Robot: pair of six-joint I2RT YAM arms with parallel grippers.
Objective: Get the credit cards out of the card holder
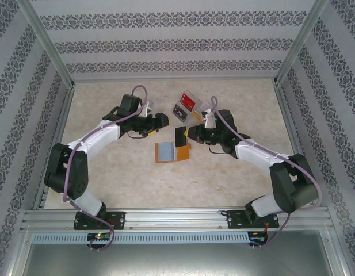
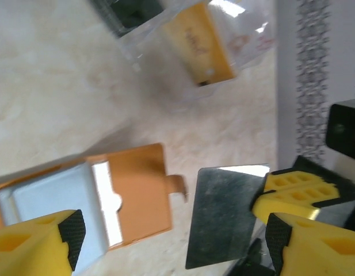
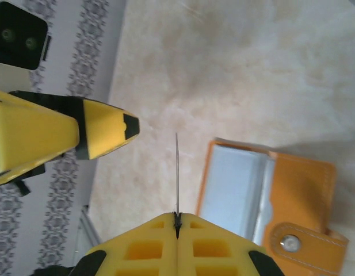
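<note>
The card holder (image 1: 171, 153) lies open on the table, orange-tan with grey-blue pockets (image 2: 56, 195), its tab clasp (image 3: 304, 244) towards the right arm. My right gripper (image 1: 187, 137) is shut on a dark grey credit card (image 2: 226, 215), held on edge well above the table beside the holder's clasp side. The right wrist view has that card edge-on (image 3: 177, 172) between its shut gripper (image 3: 177, 221). My left gripper (image 2: 171, 253) is open, hovering over the holder and card with nothing between its fingers. One of its fingers (image 3: 102, 135) is close to the card.
A clear plastic tray (image 1: 191, 112) sits behind the holder, with a red card (image 1: 189, 102), a dark one (image 1: 179, 111) and a yellow one (image 2: 197, 43) in it. Metal frame rails and patterned walls (image 1: 315, 92) enclose the table.
</note>
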